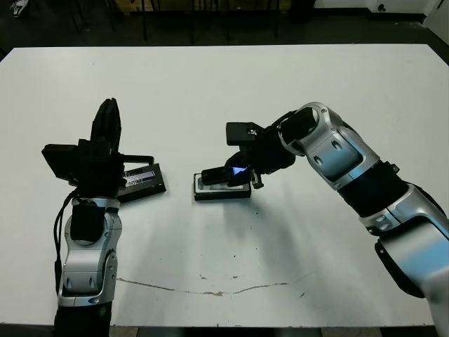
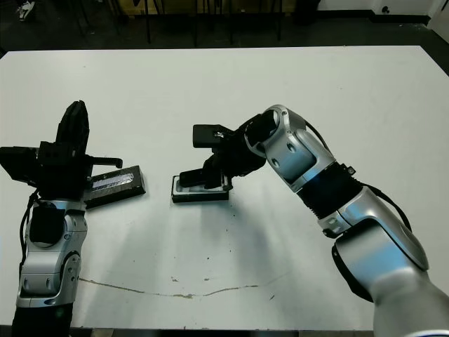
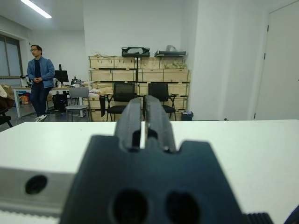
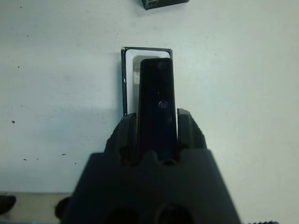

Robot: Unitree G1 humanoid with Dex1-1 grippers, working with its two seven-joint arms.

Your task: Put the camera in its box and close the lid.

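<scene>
At the left of the head view the left gripper [image 1: 107, 119] stands raised on its upright arm, fingers pointing up and away from the white table [image 1: 210, 84]. Its wrist view shows the two fingers [image 3: 129, 122] drawn close together, only a thin slit between them and nothing in it. Beyond the table's far edge in that view a person [image 3: 39, 81] in a blue jacket stands at the upper left of the frame, left of stacked wooden crates [image 3: 135, 74] and dark chairs.

Just to the right of the left arm's wrist, left of frame centre, the lid [image 1: 142, 181] lies flat on the table, its silvery label strip facing up.

Near the centre sits the box [image 1: 222, 189], a shallow black tray with white lining, apart from the lid. The right gripper [image 1: 238, 170] reaches in from the right and holds the camera [image 1: 219, 175] directly over the box. In the right wrist view the fingers [image 4: 125, 130] press the black bar's [image 4: 157, 105] two long sides, its far end over the white recess of the tray [image 4: 125, 79]. Whether the camera already touches the lining cannot be told.
</scene>
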